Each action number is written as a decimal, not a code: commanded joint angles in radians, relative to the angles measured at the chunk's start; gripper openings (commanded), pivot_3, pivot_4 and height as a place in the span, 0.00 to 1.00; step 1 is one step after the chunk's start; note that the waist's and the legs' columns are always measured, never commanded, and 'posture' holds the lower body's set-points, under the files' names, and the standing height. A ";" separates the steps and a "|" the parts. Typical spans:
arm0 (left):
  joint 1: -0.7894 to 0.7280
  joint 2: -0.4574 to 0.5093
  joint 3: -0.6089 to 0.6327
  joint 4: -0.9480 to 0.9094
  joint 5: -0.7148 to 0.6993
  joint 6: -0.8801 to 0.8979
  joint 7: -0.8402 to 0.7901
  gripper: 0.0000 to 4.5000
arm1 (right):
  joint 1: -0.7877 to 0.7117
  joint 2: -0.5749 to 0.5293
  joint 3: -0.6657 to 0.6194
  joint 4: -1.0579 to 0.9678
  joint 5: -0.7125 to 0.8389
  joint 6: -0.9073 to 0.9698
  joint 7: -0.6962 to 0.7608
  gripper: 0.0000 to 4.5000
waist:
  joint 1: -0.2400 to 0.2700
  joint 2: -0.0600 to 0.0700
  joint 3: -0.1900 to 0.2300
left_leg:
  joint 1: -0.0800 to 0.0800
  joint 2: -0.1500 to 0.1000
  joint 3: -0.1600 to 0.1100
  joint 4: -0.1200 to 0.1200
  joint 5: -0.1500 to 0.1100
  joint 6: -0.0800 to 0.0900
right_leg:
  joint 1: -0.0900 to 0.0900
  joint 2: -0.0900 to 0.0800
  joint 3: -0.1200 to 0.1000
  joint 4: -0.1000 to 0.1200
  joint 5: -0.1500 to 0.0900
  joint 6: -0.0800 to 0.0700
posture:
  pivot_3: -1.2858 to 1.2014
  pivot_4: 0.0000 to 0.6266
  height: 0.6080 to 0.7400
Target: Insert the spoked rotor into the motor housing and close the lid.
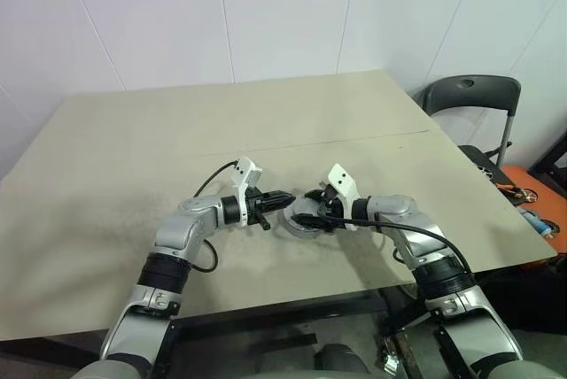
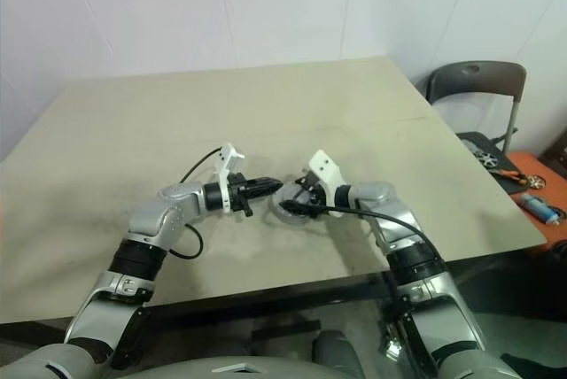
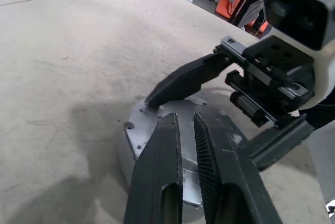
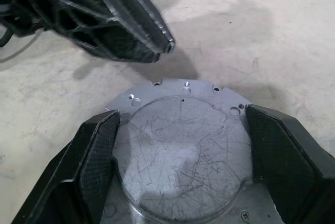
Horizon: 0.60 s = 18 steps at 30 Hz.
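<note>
Lab-like room: bare table (image 1: 133, 149), folding chair (image 1: 469, 96).

The motor housing (image 4: 183, 150), a scratched silver disc with rim holes, lies flat on the table.

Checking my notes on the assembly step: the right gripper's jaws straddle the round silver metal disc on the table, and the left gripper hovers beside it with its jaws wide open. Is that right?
Not quite. The left gripper has its jaws shut, fingers pressed together, as the left wrist view shows. The rest stands: the right gripper has its jaws spread on either side of the round silver disc on the table.
</note>
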 commanded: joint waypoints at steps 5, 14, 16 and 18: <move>0.013 -0.011 0.013 -0.070 -0.024 0.009 0.016 0.12 | 0.115 -0.025 0.124 0.072 -0.042 0.055 0.060 0.78 | -0.001 0.001 -0.003 | 0.000 0.000 0.000 0.000 -0.002 -0.001 | 0.000 0.000 0.000 0.000 -0.001 0.000 | 0.52 0.00 1.00; 0.033 -0.008 0.015 -0.086 -0.025 0.016 0.024 0.12 | 0.016 0.109 -0.081 0.185 0.023 0.021 -0.142 0.78 | -0.016 -0.001 -0.007 | 0.003 0.002 0.001 0.002 -0.001 -0.001 | 0.001 0.002 0.001 0.003 -0.002 0.001 | 0.52 0.00 1.00; 0.039 -0.009 0.013 -0.090 -0.025 0.016 0.026 0.12 | 0.011 0.119 -0.108 0.163 0.046 0.029 -0.142 0.78 | -0.013 0.000 -0.006 | 0.003 0.002 0.001 0.004 0.000 -0.003 | 0.001 0.004 0.002 0.004 -0.001 -0.003 | 0.52 0.00 1.00; 0.043 -0.011 0.011 -0.093 -0.028 0.019 0.029 0.12 | 0.019 0.128 -0.124 0.132 0.076 0.054 -0.136 0.78 | -0.012 0.002 -0.005 | 0.003 0.001 0.000 0.006 0.001 -0.004 | 0.001 0.004 0.002 0.006 0.000 -0.005 | 0.52 0.00 1.00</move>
